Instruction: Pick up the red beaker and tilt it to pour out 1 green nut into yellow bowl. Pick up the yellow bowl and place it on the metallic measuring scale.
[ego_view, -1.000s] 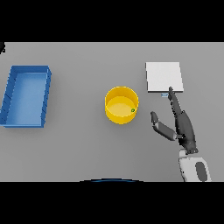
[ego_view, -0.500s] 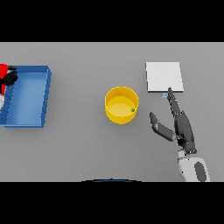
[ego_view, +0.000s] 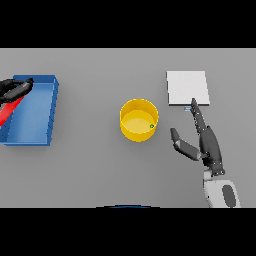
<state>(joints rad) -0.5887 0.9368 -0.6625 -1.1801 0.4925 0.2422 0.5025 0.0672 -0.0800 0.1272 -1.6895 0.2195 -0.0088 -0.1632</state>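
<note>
The bench (ego_view: 100, 170) at lower centre looks matt grey and smooth. The yellow bowl (ego_view: 139, 120) in the middle looks like smooth plastic with a soft sheen. The scale (ego_view: 187, 88) at upper right is a pale, flat, dull-metal plate. The blue tray (ego_view: 35, 112) at left looks like matt plastic.

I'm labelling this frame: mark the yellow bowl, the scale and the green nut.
Yellow bowl (ego_view: 131, 134), head view, front wall.
Scale (ego_view: 187, 88), head view, plate centre.
Green nut (ego_view: 151, 126), head view, whole nut.

Beaker, bowl and scale on the desk

Red beaker (ego_view: 9, 111) tilted at left edge; yellow bowl (ego_view: 139, 120), green nut (ego_view: 151, 126) inside, mid-desk; scale (ego_view: 187, 88) toward right.
</note>
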